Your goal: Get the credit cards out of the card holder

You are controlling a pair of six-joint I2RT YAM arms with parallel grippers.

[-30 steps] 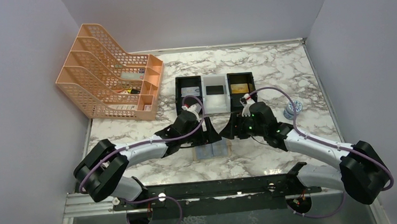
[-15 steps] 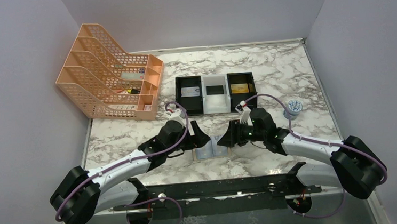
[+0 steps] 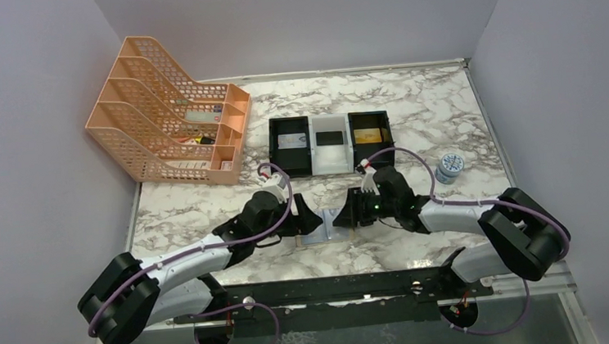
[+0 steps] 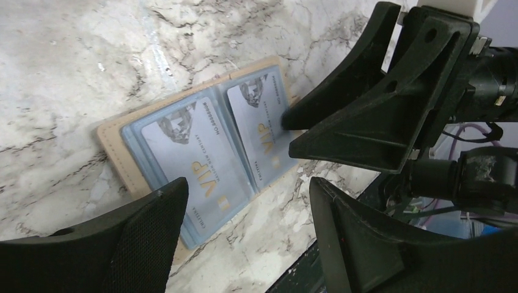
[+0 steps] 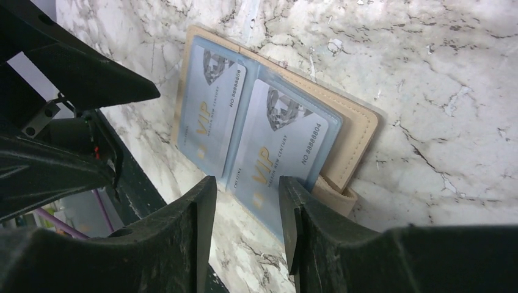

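Observation:
The card holder (image 3: 325, 231) lies open flat on the marble, tan outside with grey-blue sleeves. Each sleeve shows one pale VIP credit card: one (image 4: 198, 162) in the left half and another (image 4: 259, 131) in the right half. My left gripper (image 4: 247, 204) hovers wide open over the holder's near edge, nothing between its fingers. My right gripper (image 5: 247, 198) sits low over the right-hand card (image 5: 281, 146), jaws narrowly apart and gripping nothing. One of its fingertips (image 4: 287, 121) rests at that card's edge. The tan cover (image 5: 357, 131) sticks out beyond the sleeves.
Three small trays stand behind the grippers: black (image 3: 290, 132), white (image 3: 332, 160), black (image 3: 369, 122), each with a card inside. A peach mesh file organiser (image 3: 170, 125) fills the back left. A small round tin (image 3: 449, 165) sits to the right. The black rail (image 3: 335, 289) marks the near edge.
The right gripper has come down to the card holder, the left still above it. The right jaws have narrowed; the left stay wide.

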